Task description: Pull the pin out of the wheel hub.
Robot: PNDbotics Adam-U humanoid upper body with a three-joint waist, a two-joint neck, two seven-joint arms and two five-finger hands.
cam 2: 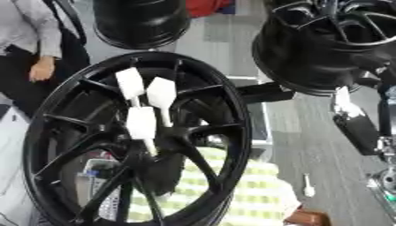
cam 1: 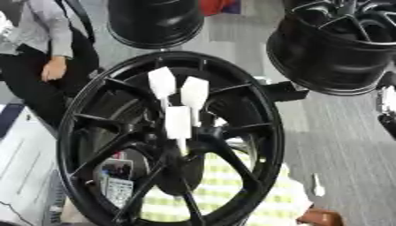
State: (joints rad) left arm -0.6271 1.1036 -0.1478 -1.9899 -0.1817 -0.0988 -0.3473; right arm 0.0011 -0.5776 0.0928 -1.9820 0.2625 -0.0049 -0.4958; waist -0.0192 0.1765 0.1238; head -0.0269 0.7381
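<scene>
three white-headed pins (cam 1: 179, 122) stand in the centre of the black wheel hub (cam 1: 172, 140), long axes running 12 to 6 o'clock, flat heads up, thin shafts down into the hub. we see only our right hand, at the right edge, away from the pins.

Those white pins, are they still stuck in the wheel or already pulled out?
Still in. Three white pins stand with their thin stems running down into the black wheel's hub, and no hand shows touching them.
</scene>
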